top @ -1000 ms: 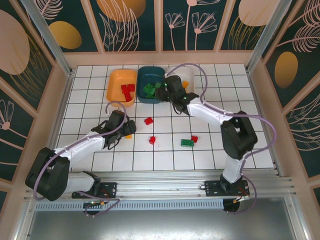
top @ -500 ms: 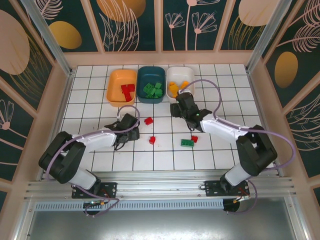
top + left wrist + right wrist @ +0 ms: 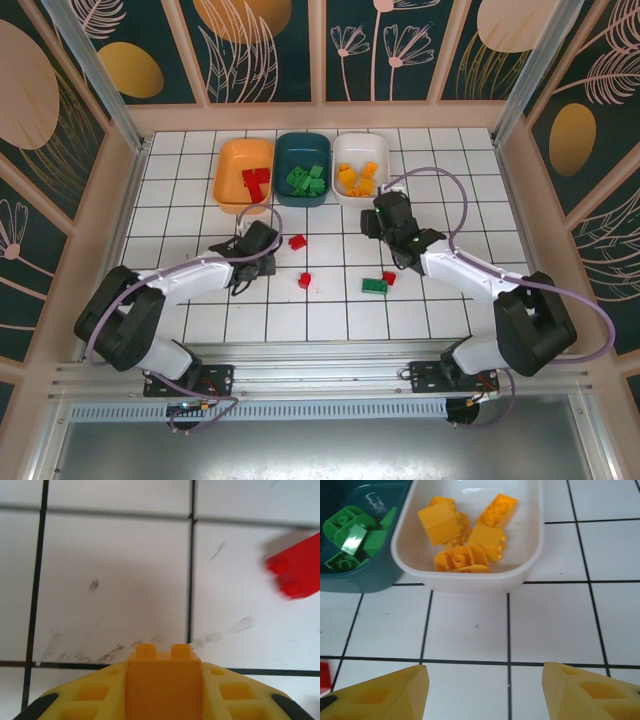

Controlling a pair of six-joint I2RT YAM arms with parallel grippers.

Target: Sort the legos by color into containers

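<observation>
- Four loose legos lie on the worktop. Nearest the front edge, right of the middle, are a green brick (image 3: pixel 375 286) and a small red brick (image 3: pixel 389 278) just beside it.
- Another red brick (image 3: pixel 305 280) lies alone near the middle.
- The left gripper (image 3: pixel 255 258), left of the middle, is squeezed tight on an orange-yellow brick (image 3: pixel 163 680). I cannot tell if the brick is up off the tiles.
- A third red brick (image 3: pixel 297 241) lies just past it.
- The right gripper (image 3: pixel 485 690) has its fingers spread apart and holds nothing. It hangs over the tiles in front of the white tub (image 3: pixel 352 145).
- Three tubs sit in a row along the far edge. The orange tub (image 3: pixel 240 155) holds red legos (image 3: pixel 256 181), the teal tub (image 3: pixel 300 148) holds green legos (image 3: pixel 307 179), and the white tub holds orange-yellow legos (image 3: pixel 357 178).
</observation>
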